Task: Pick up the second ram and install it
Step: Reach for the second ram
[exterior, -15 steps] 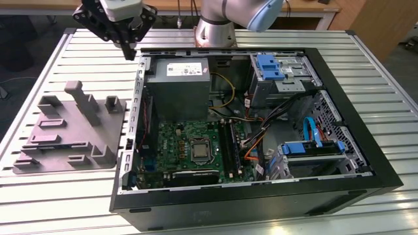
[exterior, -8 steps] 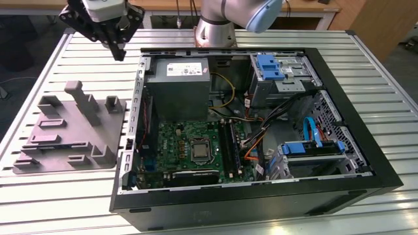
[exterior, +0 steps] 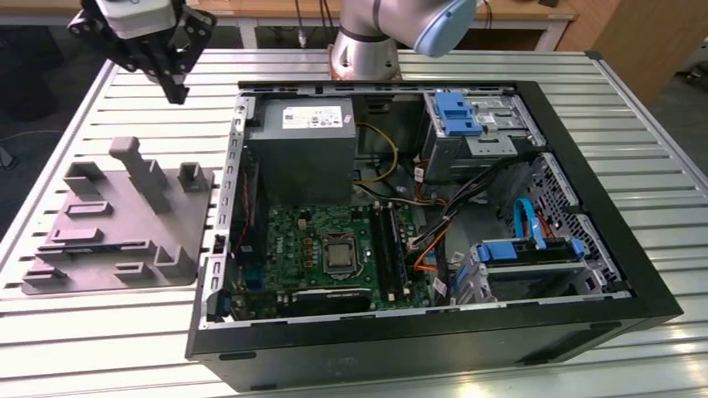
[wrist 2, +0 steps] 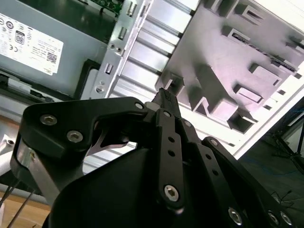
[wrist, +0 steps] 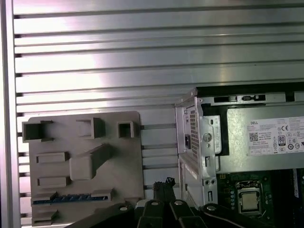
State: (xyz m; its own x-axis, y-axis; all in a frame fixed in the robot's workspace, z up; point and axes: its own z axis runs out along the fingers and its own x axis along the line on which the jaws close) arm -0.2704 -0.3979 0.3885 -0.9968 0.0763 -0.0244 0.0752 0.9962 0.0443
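Closed fingers (wrist 2: pixel 165 107) between grey holder tray (exterior: pixel 122 224) and white-labelled power supply (exterior: pixel 301 145)

One worktop (exterior: pixel 166 332) carries one open computer case (exterior: pixel 443 327) and one grey holder (exterior: pixel 188 220); the case shows one power supply (exterior: pixel 301 153), one motherboard (exterior: pixel 298 249), two blue drive brackets (exterior: pixel 456 114); the holder shows one ram stick (wrist: pixel 66 197); one arm (exterior: pixel 382 33), one hand (exterior: pixel 174 93).
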